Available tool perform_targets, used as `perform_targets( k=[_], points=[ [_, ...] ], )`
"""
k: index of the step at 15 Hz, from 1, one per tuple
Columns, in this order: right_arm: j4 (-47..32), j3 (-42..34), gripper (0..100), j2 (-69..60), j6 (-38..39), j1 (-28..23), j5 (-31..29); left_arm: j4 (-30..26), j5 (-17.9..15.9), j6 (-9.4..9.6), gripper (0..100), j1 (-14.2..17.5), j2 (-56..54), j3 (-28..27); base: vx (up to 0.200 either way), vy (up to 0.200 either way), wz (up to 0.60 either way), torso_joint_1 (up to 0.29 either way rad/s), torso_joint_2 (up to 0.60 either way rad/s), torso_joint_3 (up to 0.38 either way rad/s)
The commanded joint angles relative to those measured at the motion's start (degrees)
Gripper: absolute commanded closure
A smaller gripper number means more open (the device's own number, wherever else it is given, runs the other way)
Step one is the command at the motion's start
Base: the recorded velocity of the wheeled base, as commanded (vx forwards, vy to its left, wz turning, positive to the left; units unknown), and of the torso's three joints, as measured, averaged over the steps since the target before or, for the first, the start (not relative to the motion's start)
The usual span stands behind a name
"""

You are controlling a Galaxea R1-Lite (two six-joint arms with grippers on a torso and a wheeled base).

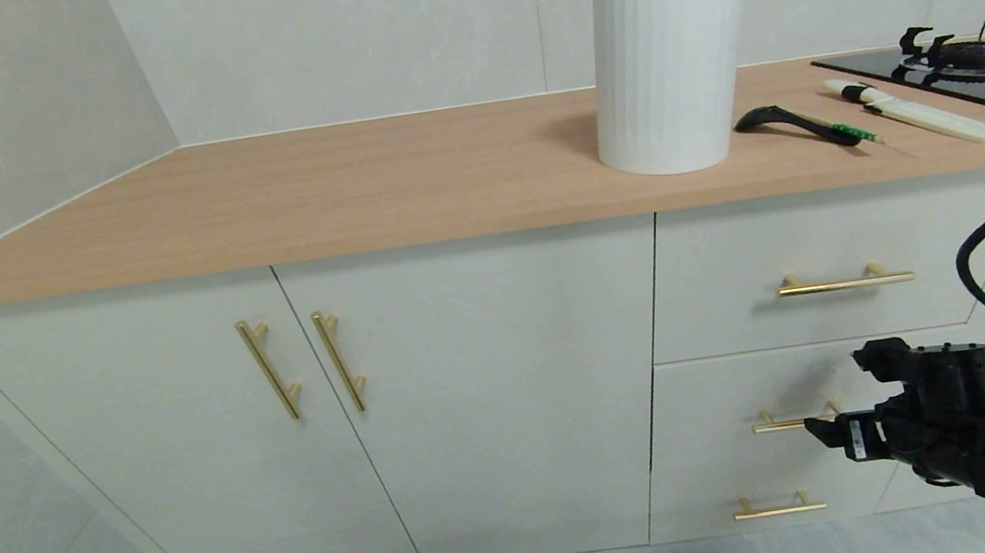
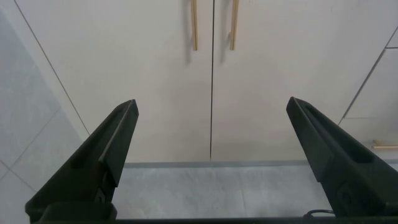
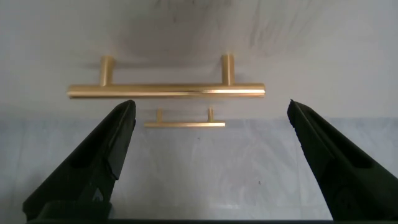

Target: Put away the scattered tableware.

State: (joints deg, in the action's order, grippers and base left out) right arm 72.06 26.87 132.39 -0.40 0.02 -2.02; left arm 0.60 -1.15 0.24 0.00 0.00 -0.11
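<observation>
We had stowed nothing: spoon (image 1: 798, 126) and knife (image 1: 909, 111) lay on the tabletop (image 1: 349, 181); left hand (image 2: 211, 124) gaped, right hand (image 3: 209, 112) gaped before a drawer handle (image 3: 166, 91).

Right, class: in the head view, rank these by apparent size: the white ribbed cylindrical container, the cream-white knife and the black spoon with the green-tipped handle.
Largest: the white ribbed cylindrical container, by far.
Next: the cream-white knife, slightly longer.
Smallest: the black spoon with the green-tipped handle. These two look close, so their order is unsure.
</observation>
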Motion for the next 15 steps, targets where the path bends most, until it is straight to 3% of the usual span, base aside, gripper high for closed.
perform_targets(
  k=[1, 4, 15],
  points=[
    [4.3, 0.4, 0, 5.4, 0.1, 0.1, 0.0, 0.0, 0.0, 0.02, 0, 0.0, 0.1, -0.1, 0.000, 0.000, 0.00, 0.000, 0.00, 0.000],
    [12.9, 0.4, 0, 8.9, 0.0, 0.1, 0.0, 0.0, 0.0, 0.02, 0, 0.0, 0.1, 0.0, 0.000, 0.000, 0.00, 0.000, 0.00, 0.000],
    [16.2, 1.1, 0, 9.9, -0.3, -0.1, -0.1, 0.0, 0.0, 0.02, 0, 0.0, 0.1, -0.1, 0.000, 0.000, 0.00, 0.000, 0.00, 0.000]
  ],
)
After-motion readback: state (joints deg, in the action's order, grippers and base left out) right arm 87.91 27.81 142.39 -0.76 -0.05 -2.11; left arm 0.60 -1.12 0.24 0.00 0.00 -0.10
